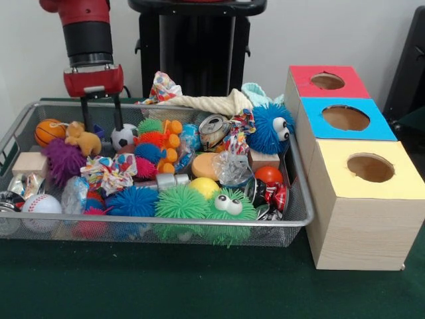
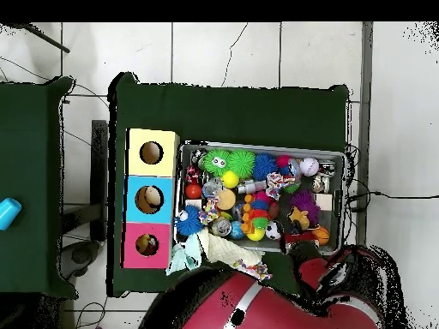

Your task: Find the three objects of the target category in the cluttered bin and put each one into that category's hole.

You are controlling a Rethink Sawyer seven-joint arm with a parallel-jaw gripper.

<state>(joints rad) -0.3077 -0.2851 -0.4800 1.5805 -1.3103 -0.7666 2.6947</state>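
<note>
Front view
Bin: silver wire-mesh bin [image 1: 166, 219] fills the left and middle, heaped w/ toys.
Gripper: red-and-black gripper [image 1: 101, 119] hangs over the bin's far left part; 2 thin black fingers [image 1: 85, 114] stand apart, released, gripping nothing, tips just above the toys near a small soccer ball [image 1: 123, 137] and a tan plush animal [image 1: 83, 139].
Boxes: 3 wooden boxes in a row right of the bin; the red-panelled hole [image 1: 327, 81] is the farthest one, behind blue and yellow.
Contents: spiky rubber balls, a baseball [image 1: 41, 203], a mini basketball [image 1: 49, 131], crushed cans [image 1: 214, 131], cloth bows.
Handling, my guess: target category unclear. Balls light, firm, may roll, so pinch across the middle; spiky toys soft and squashy; cans light, slick, dented.
Writing: none legible; can labels too small.

Overhead view
Layout: bin [image 2: 261, 146] on green cloth; red hole [image 2: 147, 245] sits beside the bin's corner nearest the robot.
Gripper: at the end of the arm, over the bin's lower-right part by the soccer ball.
</note>
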